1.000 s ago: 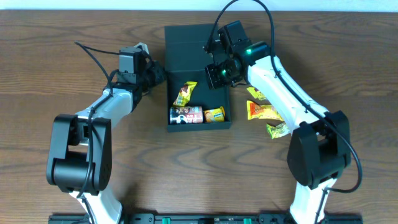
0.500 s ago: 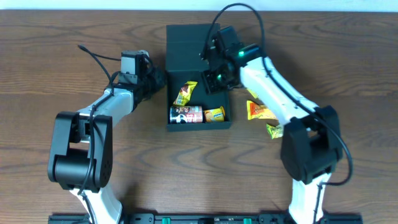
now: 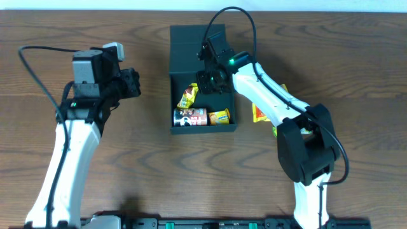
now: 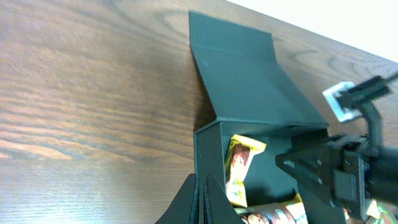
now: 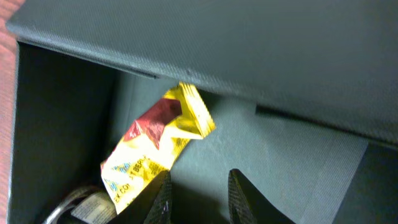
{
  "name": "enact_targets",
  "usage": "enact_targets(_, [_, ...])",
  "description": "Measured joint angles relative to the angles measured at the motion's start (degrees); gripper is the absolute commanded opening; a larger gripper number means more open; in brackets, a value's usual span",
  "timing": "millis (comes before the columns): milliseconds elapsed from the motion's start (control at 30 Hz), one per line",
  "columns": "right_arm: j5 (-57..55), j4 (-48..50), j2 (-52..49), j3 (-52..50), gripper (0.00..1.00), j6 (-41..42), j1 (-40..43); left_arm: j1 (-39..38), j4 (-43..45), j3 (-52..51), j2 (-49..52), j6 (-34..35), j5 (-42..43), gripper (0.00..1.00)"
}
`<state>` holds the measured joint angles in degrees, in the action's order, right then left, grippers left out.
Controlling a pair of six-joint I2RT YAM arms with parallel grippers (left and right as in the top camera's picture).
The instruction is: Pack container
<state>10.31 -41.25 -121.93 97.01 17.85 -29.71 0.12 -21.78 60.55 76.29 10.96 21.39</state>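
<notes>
We see the container (image 3: 203, 129) mid-table, flap open, snacks (image 3: 190, 117) inside. The right gripper (image 5: 199, 193) hangs inside it, jaws slightly apart and empty, hiding its far corner. Left of the container, the left gripper (image 4: 202, 199) is pinched together, empty. To its right, loose packets (image 3: 259, 114) lie half covered by the arm.

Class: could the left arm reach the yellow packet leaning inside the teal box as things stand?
Probably not directly. The left gripper sits shut apart from the container, whose wall stands between it and the yellow packet, and the right gripper hangs over the open top just by that packet.
</notes>
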Motion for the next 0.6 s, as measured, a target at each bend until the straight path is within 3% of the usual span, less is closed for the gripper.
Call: enact_targets(600, [-2.2,4.7,-5.9,0.0,0.33,5.0,-1.1,0.0,-5.1,0.0,-3.1,-3.7,-0.8,0.06])
